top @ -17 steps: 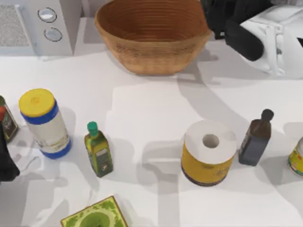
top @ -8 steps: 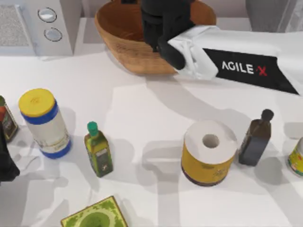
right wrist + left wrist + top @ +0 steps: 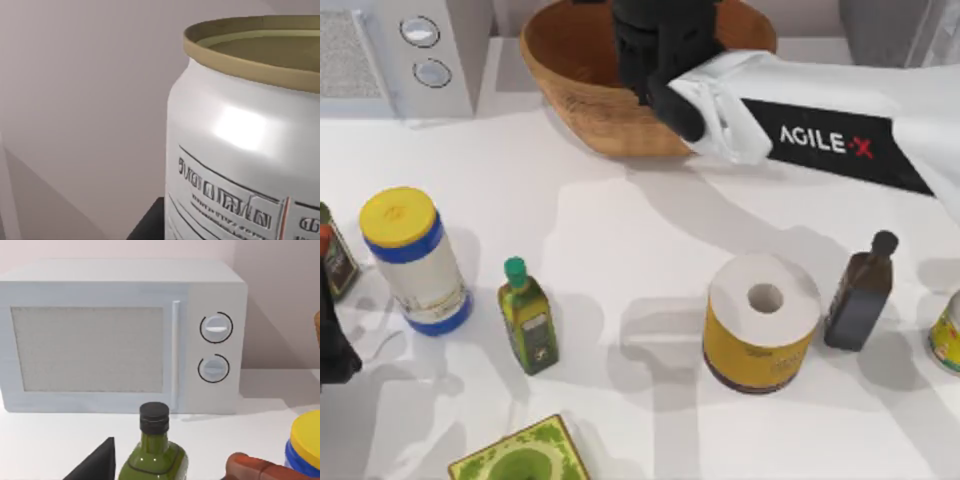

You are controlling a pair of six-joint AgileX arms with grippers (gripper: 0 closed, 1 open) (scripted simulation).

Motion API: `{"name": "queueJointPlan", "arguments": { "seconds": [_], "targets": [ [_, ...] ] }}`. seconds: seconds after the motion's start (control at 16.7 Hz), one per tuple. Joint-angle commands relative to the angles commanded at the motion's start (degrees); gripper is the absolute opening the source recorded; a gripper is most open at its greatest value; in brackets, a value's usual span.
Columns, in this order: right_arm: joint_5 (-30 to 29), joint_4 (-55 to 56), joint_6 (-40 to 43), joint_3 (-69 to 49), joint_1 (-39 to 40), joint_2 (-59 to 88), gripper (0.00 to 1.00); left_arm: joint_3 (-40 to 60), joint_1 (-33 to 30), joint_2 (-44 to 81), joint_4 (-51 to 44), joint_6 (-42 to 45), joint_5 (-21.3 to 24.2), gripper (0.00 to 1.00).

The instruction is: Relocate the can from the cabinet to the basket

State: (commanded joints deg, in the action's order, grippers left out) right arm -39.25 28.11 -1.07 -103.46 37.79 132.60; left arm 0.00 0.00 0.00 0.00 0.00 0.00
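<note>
Can (image 3: 240,150) cropped; right gripper (image 3: 655,45) over basket (image 3: 570,70)

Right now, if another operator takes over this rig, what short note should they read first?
Right gripper: over the basket at the table's far edge, the can close against its wrist camera, evidently in its grip.
Left arm: parked at the table's left edge, near the jar with the yellow lid.
Done: the can has reached the basket area.
Left: lower, release the can into the basket, then pull the right arm back.
</note>
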Motion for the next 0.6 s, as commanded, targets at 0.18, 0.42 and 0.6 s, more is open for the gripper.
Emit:
{"name": "queueJointPlan", "arguments": {
  "seconds": [0.18, 0.42, 0.6],
  "targets": [
    [0.6, -0.5, 0.1, -3.1, -0.6, 2.3, 0.0, 0.0, 0.0, 0.0, 0.0, 0.0, 0.0, 1.0],
    [0.7, -0.6, 0.2, -3.6, -0.7, 2.6, 0.0, 0.0, 0.0, 0.0, 0.0, 0.0, 0.0, 1.0],
    [0.7, -0.6, 0.2, -3.6, -0.7, 2.6, 0.23, 0.0, 0.0, 0.0, 0.0, 0.0, 0.0, 1.0]
  ]
}}
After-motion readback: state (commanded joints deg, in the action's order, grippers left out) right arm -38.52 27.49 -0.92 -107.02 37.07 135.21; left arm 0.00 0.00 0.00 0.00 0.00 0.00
